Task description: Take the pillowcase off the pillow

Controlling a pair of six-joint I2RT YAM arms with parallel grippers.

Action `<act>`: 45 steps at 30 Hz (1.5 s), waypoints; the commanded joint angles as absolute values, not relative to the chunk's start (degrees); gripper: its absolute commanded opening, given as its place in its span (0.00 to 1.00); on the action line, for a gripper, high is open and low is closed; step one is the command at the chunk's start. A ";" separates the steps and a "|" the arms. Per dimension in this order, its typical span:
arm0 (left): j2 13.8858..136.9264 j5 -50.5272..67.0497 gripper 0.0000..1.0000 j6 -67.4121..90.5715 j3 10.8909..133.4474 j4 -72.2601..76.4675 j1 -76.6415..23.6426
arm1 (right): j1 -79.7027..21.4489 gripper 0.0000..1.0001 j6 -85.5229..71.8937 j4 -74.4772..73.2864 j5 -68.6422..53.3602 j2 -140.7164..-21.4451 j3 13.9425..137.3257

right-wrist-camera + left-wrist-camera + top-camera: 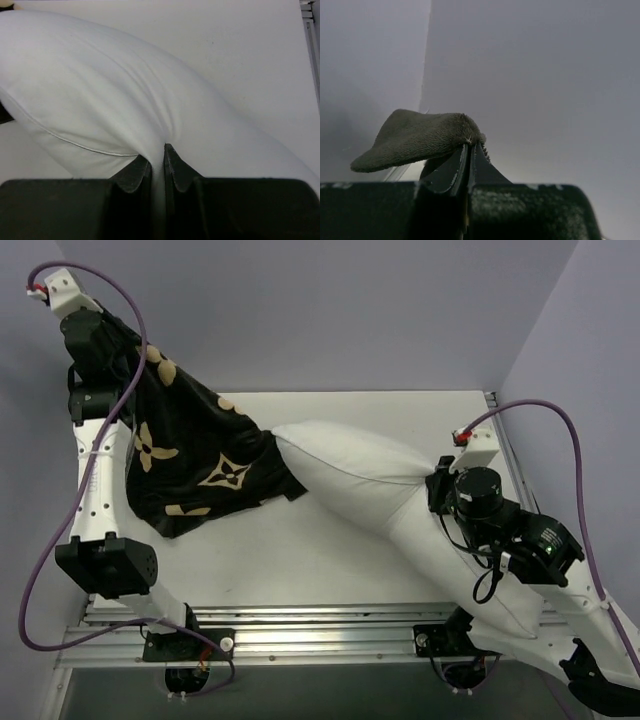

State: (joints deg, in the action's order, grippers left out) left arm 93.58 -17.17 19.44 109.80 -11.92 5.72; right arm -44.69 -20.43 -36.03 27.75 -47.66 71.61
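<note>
The left arm (100, 470) stands stretched up and back, far to the left of the plump, plain white rectangular pillow (370, 490), with its wrist raised well above the pillow's level. The left gripper (85, 335) is clamped on a top edge of the soft black velvety pillowcase (190, 455), which is printed with tan four-petal flowers and stars. In the wrist view, the jaws of the left gripper (470, 150) are pressed together on a thin fold of the pillowcase (420, 137), whose napped pile curls out over the left finger.

The pillowcase hangs from that grip as a slack, creased sheet that slopes down to the pillow's left end. Its mouth is bunched around that tip, and the rest of the pillow is bare.

The right arm (520, 540) is raised high at the pillow's right half, wrist pointing left. The right gripper (440, 485) pinches the pillow's upper skin. Seen from its own wrist camera, the right gripper (157, 155) has its jaws nearly together on a drawn-up ridge of the pillow (100, 90), whose smooth woven cloth shows a fine seam.

The pillow hangs diagonally above the flat white table (300, 560), its lower right corner past the near edge.
</note>
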 commanded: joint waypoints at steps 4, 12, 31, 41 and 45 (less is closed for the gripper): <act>99.49 -10.03 0.02 15.82 126.88 -19.68 5.54 | -43.86 0.00 -16.45 -27.08 37.08 -53.69 81.20; 94.42 2.71 0.02 13.97 127.98 -30.84 -4.81 | -33.86 0.00 -9.50 -14.16 38.24 -65.56 84.81; 52.76 9.94 0.28 35.77 42.82 -24.76 -23.38 | -23.66 0.00 -14.30 4.05 12.22 -85.32 59.16; 45.44 0.79 0.89 27.87 54.30 -36.12 -21.89 | -8.54 0.00 -25.48 2.29 5.97 -93.16 57.39; 44.21 0.53 0.94 27.07 55.28 -36.56 -19.87 | -5.64 0.04 -26.28 -1.56 8.52 -93.52 59.06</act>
